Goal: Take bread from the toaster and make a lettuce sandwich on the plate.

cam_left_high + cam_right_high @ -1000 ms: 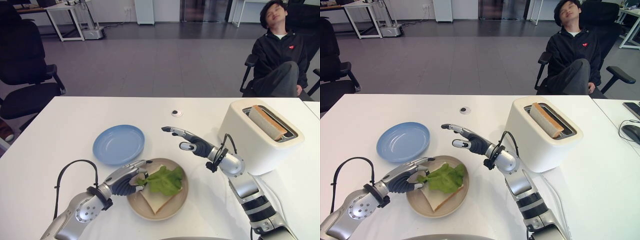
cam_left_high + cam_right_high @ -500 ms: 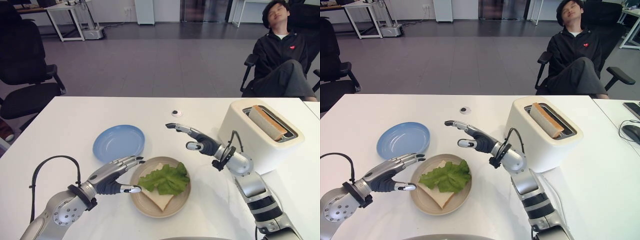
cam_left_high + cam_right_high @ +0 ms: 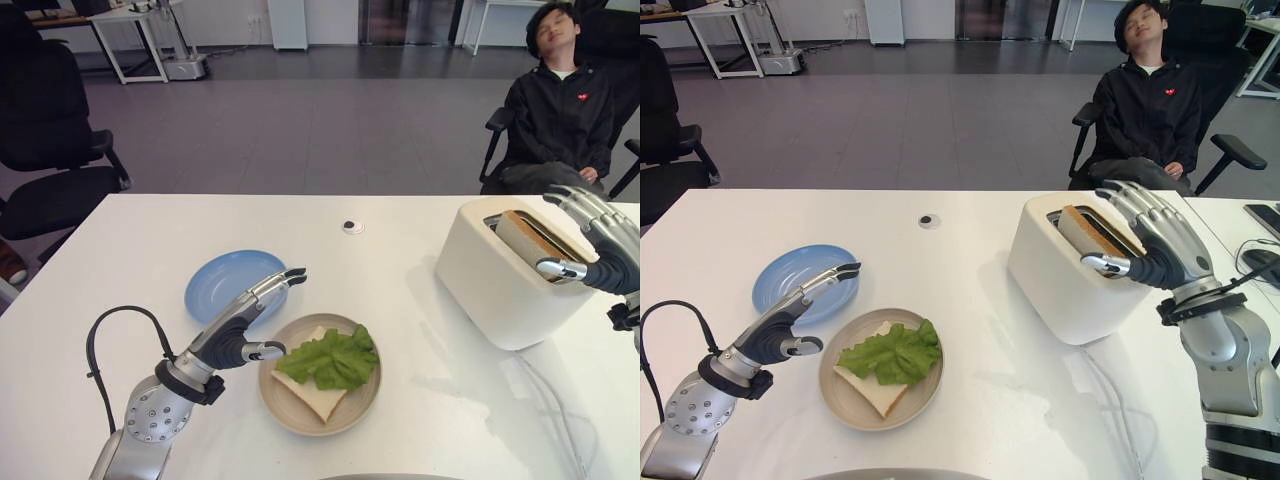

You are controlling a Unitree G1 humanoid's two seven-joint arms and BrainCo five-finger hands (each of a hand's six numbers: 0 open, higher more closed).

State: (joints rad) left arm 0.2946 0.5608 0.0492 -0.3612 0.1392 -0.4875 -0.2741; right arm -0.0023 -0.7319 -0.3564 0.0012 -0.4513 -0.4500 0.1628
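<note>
Left hand [image 3: 238, 338] hovered well above the worktop [image 3: 130, 260], between the blue plate [image 3: 232, 285] and the tan plate [image 3: 358, 410], fingers stretched out flat, holding nothing, thumb tip just beside the tan rim. Tan plate carried the bottom slice [image 3: 305, 395] with the lettuce [image 3: 335, 358] laid on it, top slice not yet on. Toaster [image 3: 1065, 295] sat well to the right; second slice [image 3: 1087, 233] stood on edge in the slot, upper part proud of it, long axis along the slot, running from back left to front right. Right hand [image 3: 1162, 245] was at the slot's right side, so the slice lay to its immediate left; by far the nearer hand. Palm faced left, fingers spread above the slot, thumb aimed at the slice's near end, nothing held; contact unclear. Judgement: next it needs to close across the slice's thickness and lift straight up
</note>
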